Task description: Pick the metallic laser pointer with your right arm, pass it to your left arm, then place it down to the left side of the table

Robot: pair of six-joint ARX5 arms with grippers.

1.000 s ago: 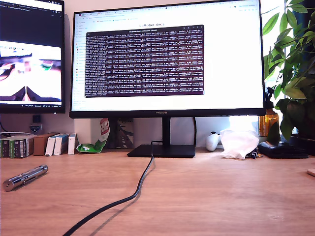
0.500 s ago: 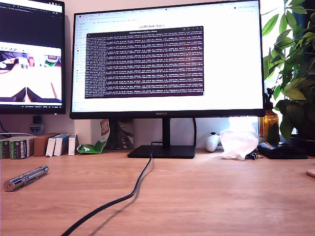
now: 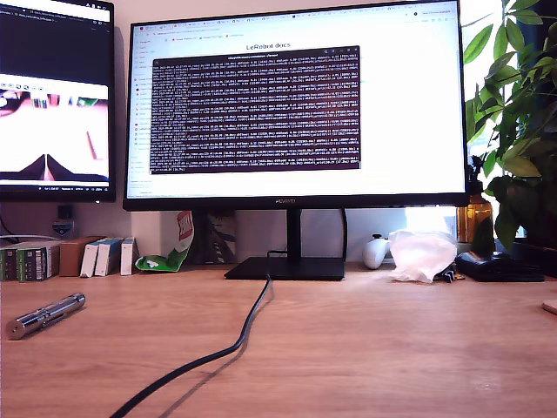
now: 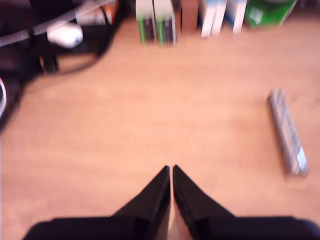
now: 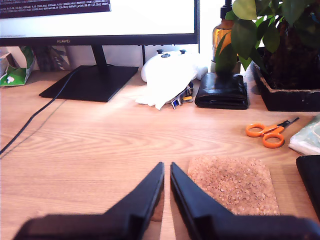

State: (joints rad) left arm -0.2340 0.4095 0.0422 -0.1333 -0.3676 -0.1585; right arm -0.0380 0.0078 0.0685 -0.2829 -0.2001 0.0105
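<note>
The metallic laser pointer (image 3: 45,315), a short ribbed silver cylinder, lies on the wood-grain table (image 3: 392,348) at the exterior view's left. No arm shows in that view. In the blurred first wrist view the laser pointer (image 4: 286,132) rests flat, off to one side of and beyond my first gripper (image 4: 171,167). That gripper's black jaws are shut with nothing in them. My second gripper (image 5: 166,164) hovers over bare wood beside a cork mat (image 5: 232,182), its jaws closed and empty. The pointer is out of the second wrist view.
A black cable (image 3: 235,344) runs from the monitor stand (image 3: 287,266) toward the front edge. Small boxes (image 3: 52,257) line the back at the exterior view's left. A white cloth (image 3: 422,252), black wallet (image 5: 222,90), orange scissors (image 5: 267,132) and potted plant (image 3: 522,131) crowd the right.
The pointer and cable have not moved. Only the camera picture on the monitor at the exterior view's left and the terminal text on the central monitor have changed.
</note>
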